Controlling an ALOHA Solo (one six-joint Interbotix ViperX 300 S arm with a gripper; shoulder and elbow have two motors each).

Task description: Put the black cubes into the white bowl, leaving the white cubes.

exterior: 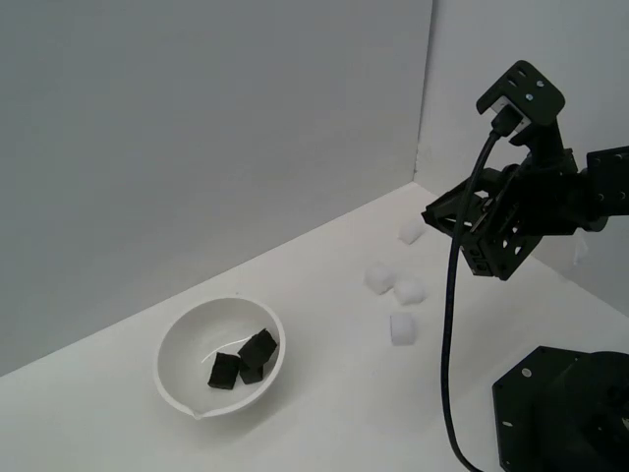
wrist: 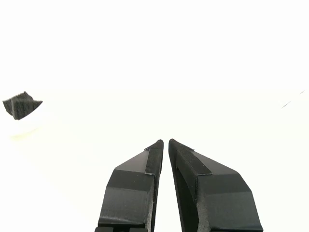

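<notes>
Three black cubes (exterior: 246, 360) lying together inside the white bowl (exterior: 177, 339), toward the exterior view's left; two side by side on the floor of the bowl, the third leaning on them nearer the far wall. Four white cubes (exterior: 404, 328) left out on the worktop (exterior: 324, 423), well apart from the bowl: three bunched close, the fourth (exterior: 411, 230) farther back near the corner of the walls. No black cube visible anywhere on the worktop itself.

Claw (wrist: 166, 141) empty, tips pressed nearly together with only a thin slit between them, nothing pinched. Held up in the air at the exterior view's right, above and behind the white cubes, touching none of them. From the wrist view, only a dark scrap of cube (wrist: 20, 105) and a pale curve of bowl rim showing at the edge; the rest washed out bright.

By the look of it, sorting complete; step in hand judged to be retreat and rest. To do that well: keep the claw high and travel back away from the white cubes, never dipping over them. Avoid sweeping the hanging cable (exterior: 450, 324) across the three bunched cubes just beside it. Leave the bowl alone; no nudging its rim.
</notes>
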